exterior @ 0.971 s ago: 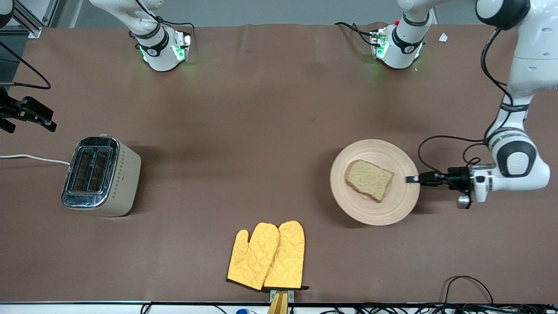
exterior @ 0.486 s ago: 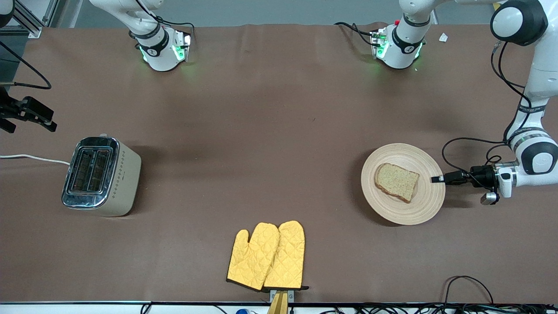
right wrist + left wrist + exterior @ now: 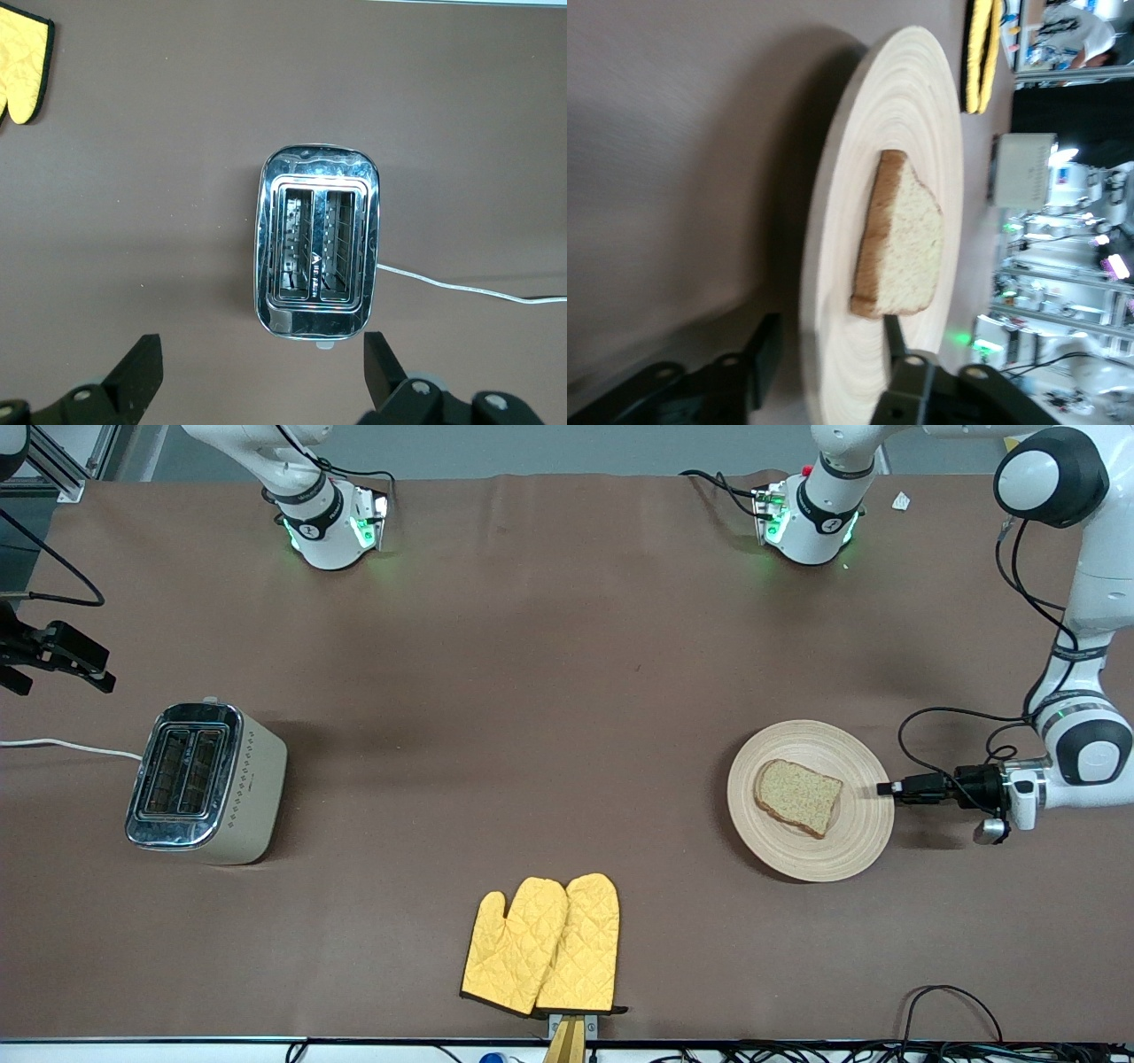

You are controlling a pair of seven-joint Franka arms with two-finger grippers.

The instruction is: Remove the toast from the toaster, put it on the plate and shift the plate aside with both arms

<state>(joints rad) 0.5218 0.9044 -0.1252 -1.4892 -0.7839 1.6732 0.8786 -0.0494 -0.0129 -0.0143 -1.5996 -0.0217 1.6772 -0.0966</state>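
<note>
The toast [image 3: 797, 797] lies flat on the round beige plate [image 3: 850, 846], toward the left arm's end of the table. My left gripper [image 3: 886, 788] is low at the plate's rim on that end. In the left wrist view the left gripper [image 3: 830, 354] is open, with the plate [image 3: 895, 106] rim between its jaws: one finger [image 3: 766, 354] outside the rim with a gap, the other over the top near the toast [image 3: 899, 248]. My right gripper [image 3: 55, 669] waits open and empty above the toaster [image 3: 204, 779]. It also shows in the right wrist view [image 3: 261, 372].
Two yellow oven mitts [image 3: 545, 948] lie at the table edge nearest the front camera. The toaster [image 3: 317, 241] stands toward the right arm's end with empty slots, and a white cord [image 3: 62, 746] trails from it. Black cables lie by the left arm's wrist.
The left gripper pulled the plate with the toast toward the left arm's end, then stopped. The plate has since shifted slightly back. The right arm has not moved.
</note>
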